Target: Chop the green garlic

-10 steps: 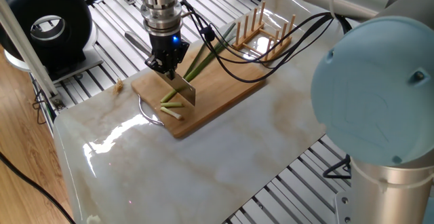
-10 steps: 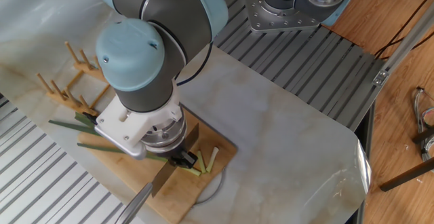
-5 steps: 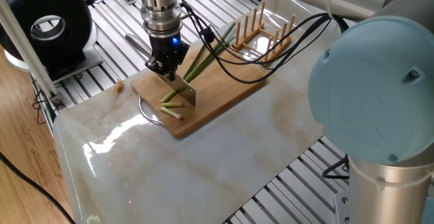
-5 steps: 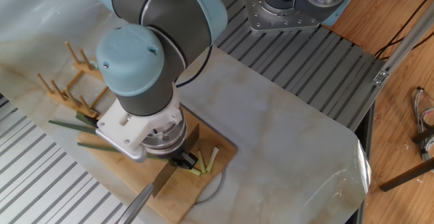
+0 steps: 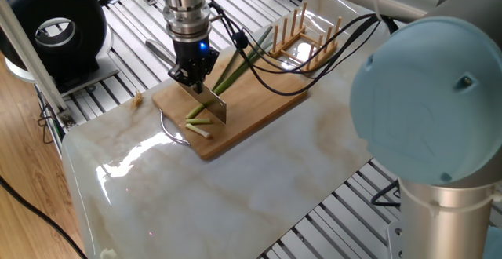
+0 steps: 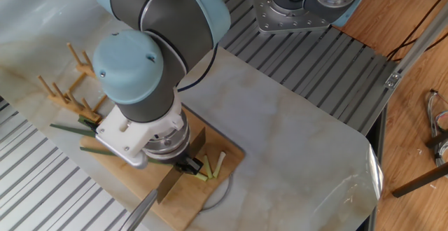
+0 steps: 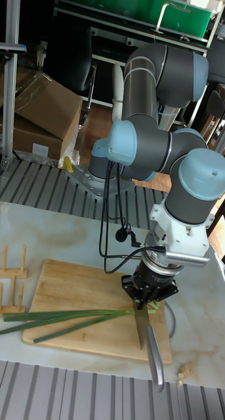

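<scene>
On the wooden board (image 5: 259, 102) lies the green garlic (image 7: 66, 317), long, thin, light and bendy. The gripper (image 5: 190, 74) is clamped on a knife (image 5: 210, 103), blade down across the pale end, beside cut pieces (image 5: 199, 118). It looks easy to slice but could roll.

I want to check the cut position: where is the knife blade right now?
In the tall fixed view the knife, held by the gripper, stands edge-down across the green garlic near the right end of the cutting board.

Green garlic (image 7: 66, 317) lies flat, long thin stalks, dark green leaf ends outward; short pale cut pieces (image 5: 198, 120) lie at the other end.
</scene>
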